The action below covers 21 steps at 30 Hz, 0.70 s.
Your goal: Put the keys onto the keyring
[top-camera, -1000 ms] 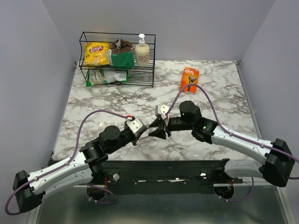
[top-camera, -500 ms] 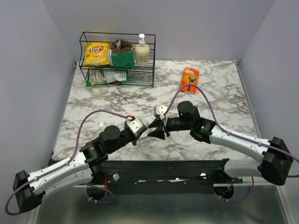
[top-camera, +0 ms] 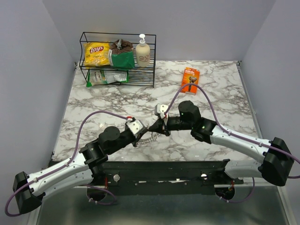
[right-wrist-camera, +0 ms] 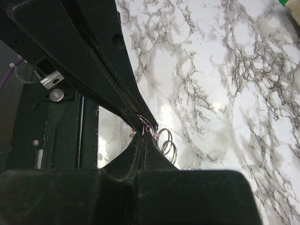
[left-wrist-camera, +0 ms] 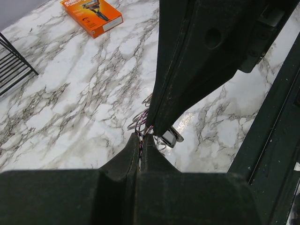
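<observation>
The keyring (top-camera: pixel 149 138) is a bunch of thin silvery wire loops held well above the marble near the table's front middle. My left gripper (top-camera: pixel 142 135) comes in from the left and is shut on the loops (left-wrist-camera: pixel 138 123); its jaws (left-wrist-camera: pixel 140 136) are pressed together on the wire. Facing it tip to tip, my right gripper (top-camera: pixel 158 131) is also shut on the keyring, with two round loops (right-wrist-camera: pixel 168 140) sticking out beside its jaws (right-wrist-camera: pixel 143 136). A small grey metal piece (left-wrist-camera: pixel 169 137) hangs by the loops. No coloured keys can be made out.
A black wire rack (top-camera: pixel 117 61) with a chips bag, a dark bag and a soap bottle stands at the back left. An orange razor box (top-camera: pixel 190 79) lies at the back right of centre. The black base rail (top-camera: pixel 164 168) runs along the near edge.
My right gripper was open and has closed on the keyring after shifting slightly left toward the left gripper. The left gripper has stayed shut in place.
</observation>
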### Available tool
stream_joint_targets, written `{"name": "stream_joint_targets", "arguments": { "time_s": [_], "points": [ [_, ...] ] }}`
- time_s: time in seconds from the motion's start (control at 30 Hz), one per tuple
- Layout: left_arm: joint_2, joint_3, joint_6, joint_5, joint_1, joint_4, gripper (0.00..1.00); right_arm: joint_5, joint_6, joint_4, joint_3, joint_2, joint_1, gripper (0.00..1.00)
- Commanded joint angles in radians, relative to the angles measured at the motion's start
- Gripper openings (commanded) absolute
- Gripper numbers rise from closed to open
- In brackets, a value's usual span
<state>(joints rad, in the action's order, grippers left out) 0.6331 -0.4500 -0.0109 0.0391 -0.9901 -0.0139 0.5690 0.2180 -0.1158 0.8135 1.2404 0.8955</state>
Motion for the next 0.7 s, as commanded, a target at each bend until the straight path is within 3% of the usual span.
{"name": "stream_joint_targets", "arguments": {
  "time_s": [0.0,0.17,0.2,0.23,0.33,0.43,0.53,0.67],
  "points": [
    [-0.023,-0.027,0.002,-0.031,-0.002,-0.066,0.0,-0.014,0.003,0.002,0.038,-0.001,0.0,0.01],
    [-0.019,-0.071,0.006,-0.025,-0.002,-0.012,0.01,-0.008,0.021,0.034,0.044,-0.021,0.0,0.01],
    [-0.016,-0.085,0.008,-0.025,-0.002,0.006,0.05,-0.008,0.029,0.039,0.044,-0.027,0.0,0.01],
    [-0.01,-0.117,0.006,-0.025,-0.002,0.052,0.17,-0.003,0.032,0.042,0.044,-0.032,0.0,0.01],
    [0.007,-0.197,0.042,-0.025,-0.002,0.153,0.39,0.012,0.043,0.057,0.046,-0.039,0.0,0.01],
    [0.023,-0.294,0.068,0.019,-0.002,0.268,0.55,0.028,0.052,0.077,0.042,-0.05,0.0,0.01],
    [0.049,-0.387,0.062,-0.008,-0.002,0.366,0.64,0.038,0.054,0.091,0.038,-0.065,0.0,0.01],
    [0.109,-0.513,0.016,-0.116,-0.002,0.498,0.67,0.066,0.073,0.114,0.027,-0.09,0.0,0.01]
  ]
}}
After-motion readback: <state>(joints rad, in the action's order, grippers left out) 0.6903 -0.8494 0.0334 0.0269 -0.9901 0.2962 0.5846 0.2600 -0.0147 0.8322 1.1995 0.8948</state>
